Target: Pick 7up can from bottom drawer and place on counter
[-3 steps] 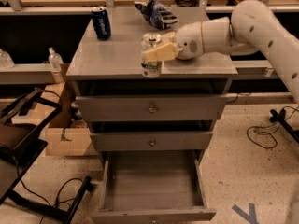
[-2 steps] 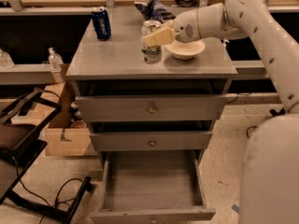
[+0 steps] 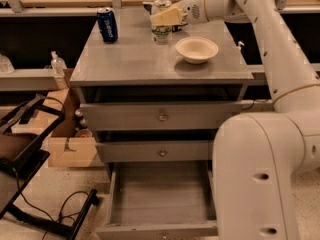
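The gripper (image 3: pixel 167 18) is reaching over the rear of the grey bench (image 3: pixel 130 59), its jaws pinching the upper body of the 7up can (image 3: pixel 161 34), which is held upright in the air above the surface. The can is looking light, thin-walled and slick, so I am judging a mid-body side grip with modest squeeze safest. The bottom drawer (image 3: pixel 160 194) is standing open showing nothing inside, and the cream bowl (image 3: pixel 196 49) nearby is looking empty.
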Controlling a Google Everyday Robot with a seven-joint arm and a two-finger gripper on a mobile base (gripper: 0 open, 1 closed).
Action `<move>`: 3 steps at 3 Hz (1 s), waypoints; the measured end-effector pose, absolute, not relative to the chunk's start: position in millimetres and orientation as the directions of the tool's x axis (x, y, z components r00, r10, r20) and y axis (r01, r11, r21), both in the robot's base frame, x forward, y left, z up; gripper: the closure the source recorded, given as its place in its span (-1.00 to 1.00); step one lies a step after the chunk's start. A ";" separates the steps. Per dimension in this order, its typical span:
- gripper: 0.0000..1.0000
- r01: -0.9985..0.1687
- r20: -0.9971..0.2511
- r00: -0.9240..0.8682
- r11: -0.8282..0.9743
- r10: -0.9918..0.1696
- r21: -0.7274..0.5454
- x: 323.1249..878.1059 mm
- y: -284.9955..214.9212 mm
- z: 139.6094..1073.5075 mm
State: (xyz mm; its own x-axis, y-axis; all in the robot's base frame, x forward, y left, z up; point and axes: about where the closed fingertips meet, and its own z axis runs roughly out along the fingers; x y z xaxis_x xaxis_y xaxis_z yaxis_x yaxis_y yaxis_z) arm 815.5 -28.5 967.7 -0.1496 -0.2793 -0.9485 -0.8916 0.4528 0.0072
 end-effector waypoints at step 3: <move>1.00 -0.899 -0.936 -0.178 0.436 -0.305 0.029 865.6 39.5 893.4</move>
State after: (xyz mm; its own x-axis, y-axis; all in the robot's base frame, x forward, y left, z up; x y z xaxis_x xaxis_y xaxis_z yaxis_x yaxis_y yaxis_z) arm 865.6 39.5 893.4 -0.1780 -0.3047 -0.9357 -0.8994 0.4362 0.0291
